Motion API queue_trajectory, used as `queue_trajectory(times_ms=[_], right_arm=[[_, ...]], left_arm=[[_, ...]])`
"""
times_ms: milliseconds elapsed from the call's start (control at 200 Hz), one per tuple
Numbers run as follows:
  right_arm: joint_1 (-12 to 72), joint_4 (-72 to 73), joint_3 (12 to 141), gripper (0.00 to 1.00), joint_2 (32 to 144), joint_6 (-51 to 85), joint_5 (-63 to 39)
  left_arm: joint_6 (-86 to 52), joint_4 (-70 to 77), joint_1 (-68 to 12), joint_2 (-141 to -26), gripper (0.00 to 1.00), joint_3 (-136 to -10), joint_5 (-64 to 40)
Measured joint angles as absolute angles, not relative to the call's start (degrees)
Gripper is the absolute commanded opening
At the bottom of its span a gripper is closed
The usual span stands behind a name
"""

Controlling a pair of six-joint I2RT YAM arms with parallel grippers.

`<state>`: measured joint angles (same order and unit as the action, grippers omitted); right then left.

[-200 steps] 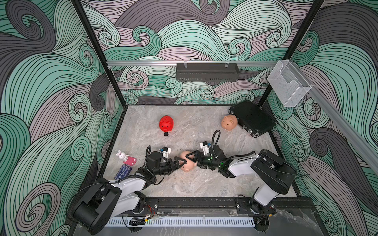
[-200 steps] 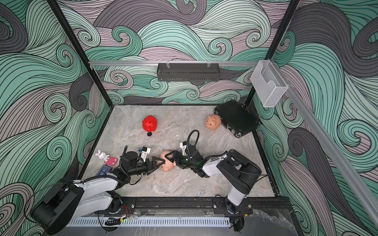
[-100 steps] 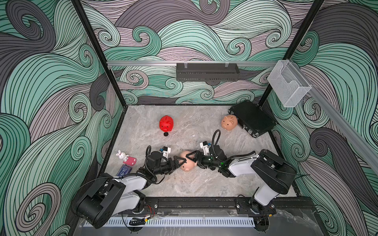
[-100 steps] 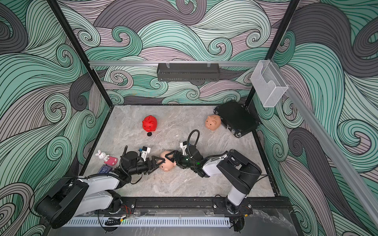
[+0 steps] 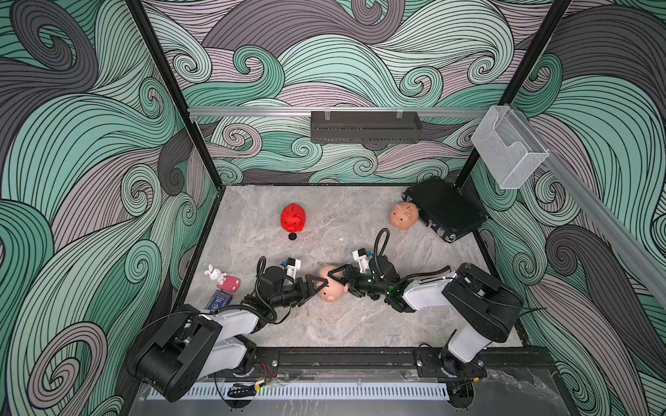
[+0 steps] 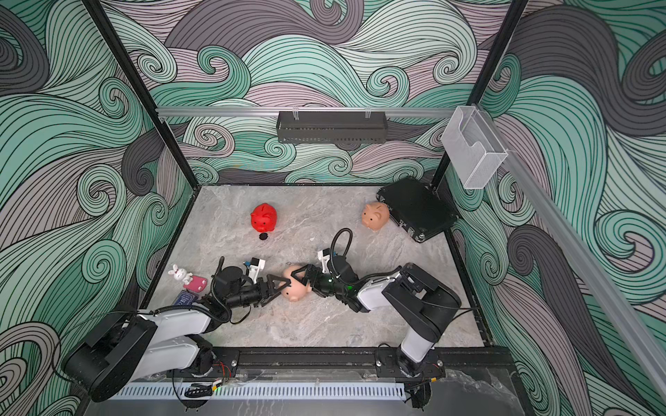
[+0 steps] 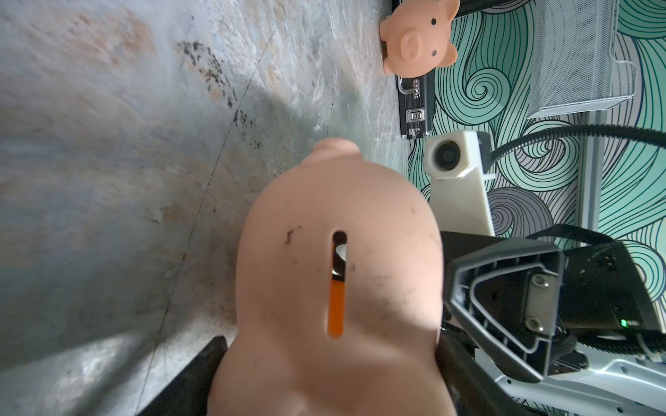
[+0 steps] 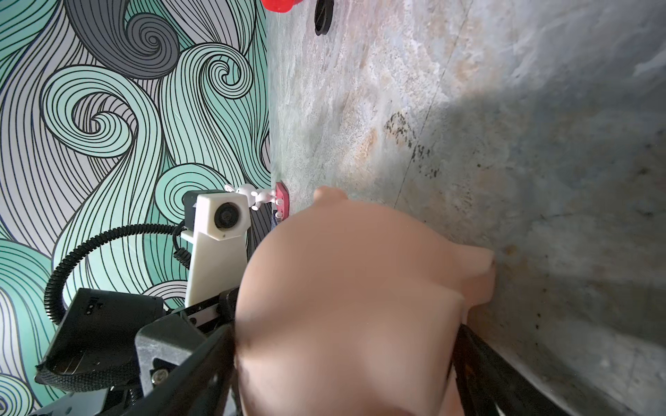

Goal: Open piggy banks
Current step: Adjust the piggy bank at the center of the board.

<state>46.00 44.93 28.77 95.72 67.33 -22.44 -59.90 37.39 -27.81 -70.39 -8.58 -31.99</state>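
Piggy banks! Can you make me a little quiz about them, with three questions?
1. How many piggy banks are on the table?
2. True or false: the red pig sits between the left claw and the right claw.
3. What lies right next to the red pig? A) a coin B) a small black round plug C) a spoon

Key
1. Three: the red pig, the far peach pig beside the black case, and the near peach pig.
2. False: the near peach pig is the one between the claws.
3. B
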Motion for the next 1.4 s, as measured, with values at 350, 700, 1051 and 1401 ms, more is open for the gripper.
queue_trajectory(times_ms=[350, 700, 1051, 1401], right_arm=[[46.00, 30.48, 22.76, 0.94, 79.37, 60.95, -15.27], [45.87, 6.07, 22.35, 0.93, 54.00, 52.23, -0.40], [45.67, -6.33, 23.14, 0.92, 46.76, 47.86, 6.57], [45.67, -9.43, 23.14, 0.92, 45.58, 46.92, 8.45]], left_arm=[[-57.63, 30.37, -27.81, -67.09, 0.78, -10.61, -30.61], [-51.35, 7.64, -28.69, -63.24, 0.75, -21.45, -25.39], [-43.24, -15.73, -36.77, -70.96, 0.75, -40.12, -12.29], [-39.20, -34.04, -47.59, -86.65, 0.75, -60.16, 8.27]])
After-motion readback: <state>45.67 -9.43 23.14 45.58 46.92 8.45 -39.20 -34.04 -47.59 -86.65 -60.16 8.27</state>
